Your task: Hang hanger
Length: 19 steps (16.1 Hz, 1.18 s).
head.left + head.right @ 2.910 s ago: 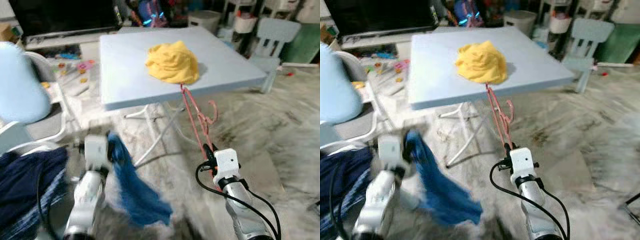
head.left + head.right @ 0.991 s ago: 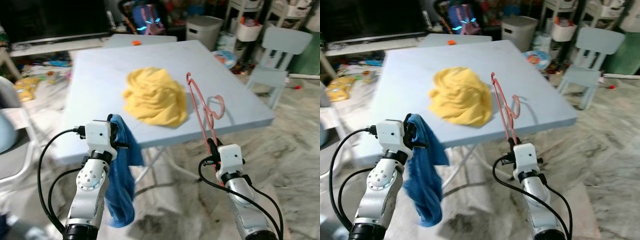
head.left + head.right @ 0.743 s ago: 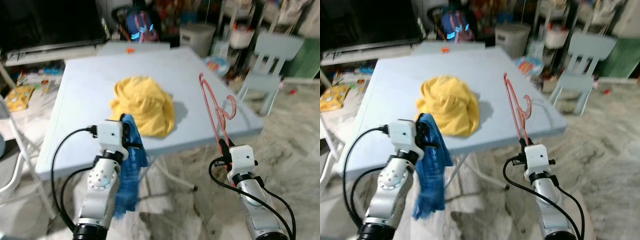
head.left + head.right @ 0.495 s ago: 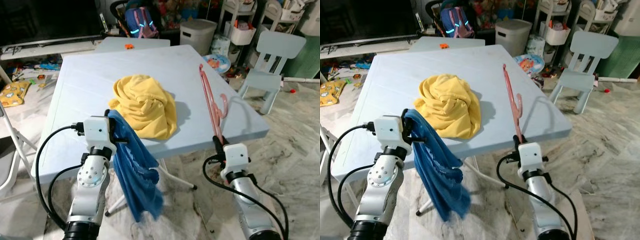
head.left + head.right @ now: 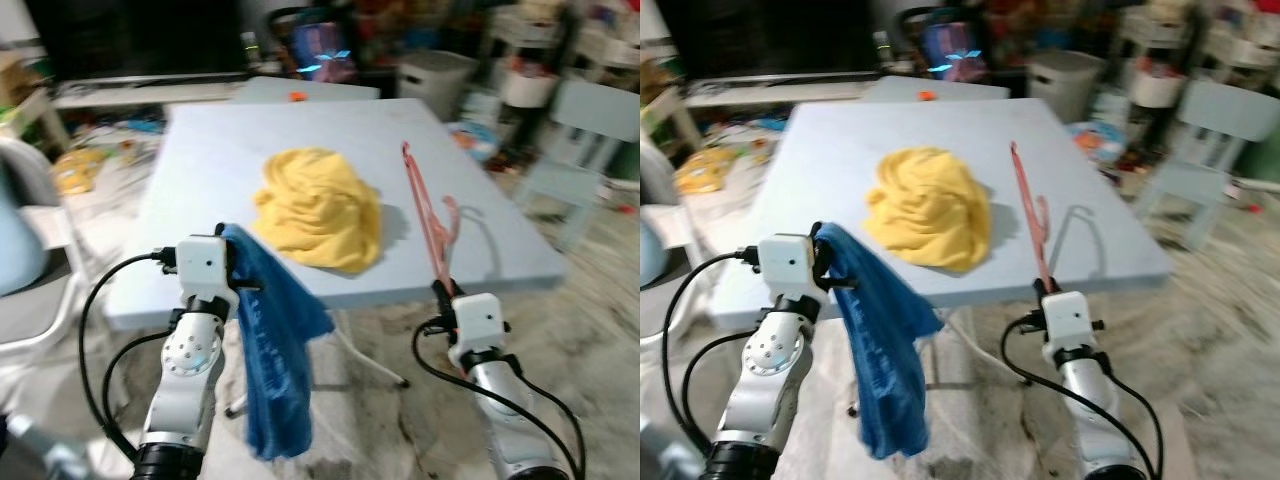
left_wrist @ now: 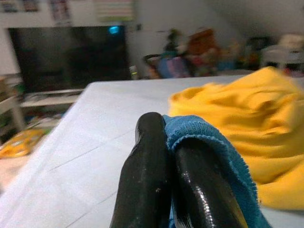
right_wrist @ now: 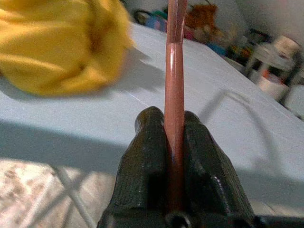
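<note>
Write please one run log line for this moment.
left end effector: shut on blue cloth | right end effector: shut on pink hanger | yellow garment: on table

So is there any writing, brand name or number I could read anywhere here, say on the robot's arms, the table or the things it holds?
None can be read.
Left gripper with its blue cloth: no lettering.
Right gripper with its thin pink hanger: no lettering.
Pale blue table and crumpled yellow cloth: plain.
Posters on the wall above the dark screen: too blurred to read.
</note>
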Available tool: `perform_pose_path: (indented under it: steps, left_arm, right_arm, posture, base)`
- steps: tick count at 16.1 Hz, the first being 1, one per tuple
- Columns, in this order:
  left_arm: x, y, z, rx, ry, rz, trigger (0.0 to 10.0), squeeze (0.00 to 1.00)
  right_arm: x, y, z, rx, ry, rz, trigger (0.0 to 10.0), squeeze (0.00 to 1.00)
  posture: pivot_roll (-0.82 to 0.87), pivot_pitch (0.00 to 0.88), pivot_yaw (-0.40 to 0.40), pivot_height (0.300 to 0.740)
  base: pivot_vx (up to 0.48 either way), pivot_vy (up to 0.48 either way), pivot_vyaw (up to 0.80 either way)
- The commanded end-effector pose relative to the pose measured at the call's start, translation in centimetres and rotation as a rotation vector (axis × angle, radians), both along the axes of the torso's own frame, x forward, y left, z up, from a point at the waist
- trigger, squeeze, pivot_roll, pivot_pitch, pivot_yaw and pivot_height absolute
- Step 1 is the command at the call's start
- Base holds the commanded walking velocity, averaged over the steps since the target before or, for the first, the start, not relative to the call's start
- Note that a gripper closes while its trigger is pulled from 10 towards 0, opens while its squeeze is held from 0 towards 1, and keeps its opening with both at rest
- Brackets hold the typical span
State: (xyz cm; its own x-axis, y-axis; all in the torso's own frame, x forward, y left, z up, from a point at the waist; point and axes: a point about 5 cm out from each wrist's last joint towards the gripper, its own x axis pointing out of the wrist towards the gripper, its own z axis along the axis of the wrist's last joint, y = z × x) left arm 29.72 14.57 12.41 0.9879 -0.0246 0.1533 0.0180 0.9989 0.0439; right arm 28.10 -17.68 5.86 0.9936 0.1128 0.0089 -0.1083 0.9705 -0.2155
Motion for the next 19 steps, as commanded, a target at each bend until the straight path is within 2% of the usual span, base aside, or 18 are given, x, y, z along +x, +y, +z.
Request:
perform_pose_path:
  steps: [1,6,8,9,10,11,14,15,16,17,18,19]
  left_arm:
    - [0.2,0.0,0.4,0.000,-0.009,0.011,10.0,0.00]
    - [0.7,1.0,0.8,0.022,-0.010,0.003,10.0,0.00]
    - [2.1,2.1,2.0,0.051,-0.028,-0.021,10.0,0.00]
    - [3.5,2.8,3.1,0.079,-0.046,-0.038,10.0,0.00]
    - [5.9,3.6,5.0,0.121,-0.048,-0.069,10.0,0.00]
    - [7.4,4.0,6.6,0.170,-0.066,-0.076,10.0,0.00]
    - [9.7,4.6,10.2,0.271,-0.091,-0.057,10.0,0.00]
    - [11.0,5.6,13.7,0.358,-0.132,0.022,10.0,0.00]
    - [11.4,6.8,16.8,0.397,-0.170,0.119,10.0,0.00]
    - [11.4,8.5,20.0,0.437,-0.205,0.315,10.0,0.00]
    - [11.2,9.1,22.0,0.447,-0.247,0.392,10.0,0.00]
    - [10.7,9.5,24.5,0.488,-0.330,0.469,10.0,0.00]
  right_arm:
    - [-0.3,0.2,-0.9,-0.006,0.053,0.006,10.0,0.00]
    - [-0.3,0.0,-0.9,0.012,0.056,-0.006,10.0,0.00]
    - [-0.4,-0.1,-0.8,0.017,0.052,-0.012,10.0,0.00]
    - [-0.4,-0.2,-0.8,0.019,0.055,-0.012,10.0,0.00]
    - [-0.6,-0.3,-1.0,0.018,0.062,-0.011,10.0,0.00]
    - [-0.7,-0.3,-1.0,0.016,0.065,-0.010,10.0,0.00]
    - [-1.0,-0.6,-1.0,0.016,0.068,-0.015,10.0,0.00]
    - [-1.3,-0.7,-1.1,0.015,0.069,-0.022,10.0,0.00]
    - [-1.6,-0.9,-1.1,0.013,0.070,-0.029,10.0,0.00]
    - [-1.9,-1.1,-1.1,0.010,0.069,-0.038,10.0,0.00]
    - [-2.1,-1.3,-1.1,0.007,0.068,-0.043,10.0,0.00]
    - [-2.2,-1.4,-1.1,0.006,0.069,-0.047,10.0,0.00]
  posture:
    - [0.05,0.004,0.000,0.740]
    - [0.05,0.010,0.003,0.740]
    - [0.05,0.018,0.001,0.740]
    - [0.04,0.026,-0.002,0.740]
    - [0.04,0.033,-0.002,0.740]
    - [0.04,0.038,-0.002,0.740]
    - [0.02,0.053,0.001,0.740]
    - [0.00,0.060,0.005,0.740]
    - [-0.01,0.064,0.007,0.740]
    - [-0.03,0.065,0.009,0.740]
    - [-0.03,0.067,0.010,0.740]
    - [-0.04,0.068,0.011,0.740]
  base:
    - [0.000,0.000,0.00]
    - [0.000,0.000,0.00]
    - [0.000,0.000,0.00]
    - [0.000,0.000,0.00]
    - [0.000,0.000,0.00]
    - [0.000,0.000,0.00]
    - [0.000,0.000,0.00]
    - [0.000,0.000,0.00]
    - [0.000,0.000,0.00]
    - [0.000,0.000,0.00]
    - [0.000,0.000,0.00]
    - [0.000,0.000,0.00]
